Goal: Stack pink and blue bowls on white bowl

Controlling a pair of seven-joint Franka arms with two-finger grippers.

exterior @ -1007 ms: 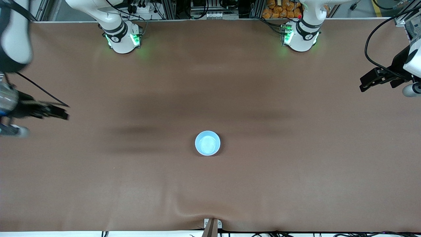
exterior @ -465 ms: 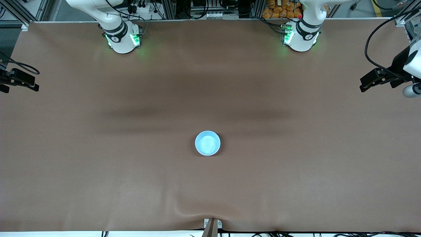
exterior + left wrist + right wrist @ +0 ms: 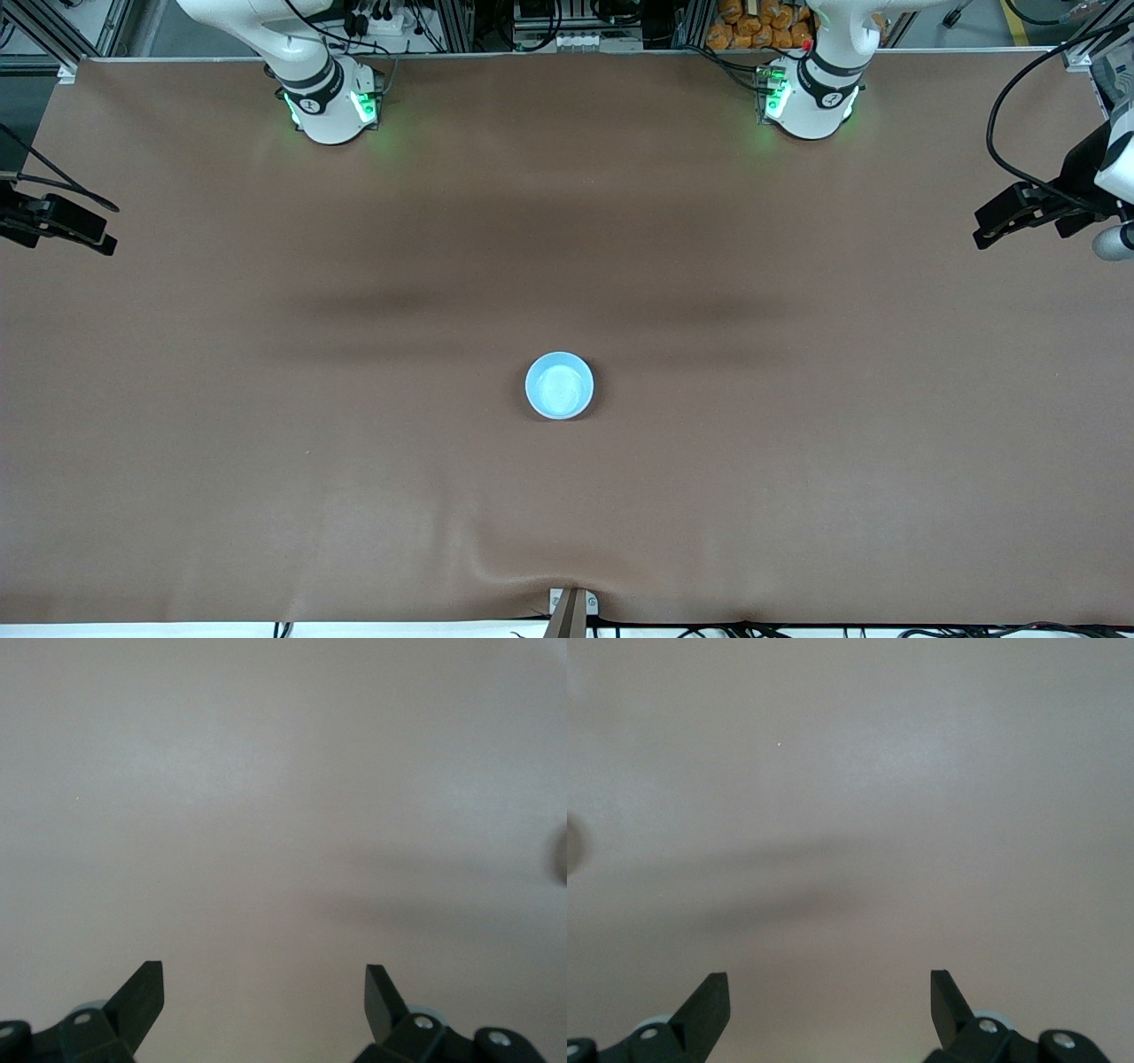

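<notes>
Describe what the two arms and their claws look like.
Both arms are white with black joint rings and green lights at their bases. The left claw and right claw are black, with flat wedge-tipped fingers. Black cables loop from each wrist.

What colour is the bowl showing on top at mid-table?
Light blue bowl, clearest in the front view.

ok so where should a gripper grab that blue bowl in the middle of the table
Grip the rim of the blue bowl, coming straight down with one finger inside and one outside. It sits upright with its mouth open upward, so the thin rim is probably the only easy hold.
</notes>
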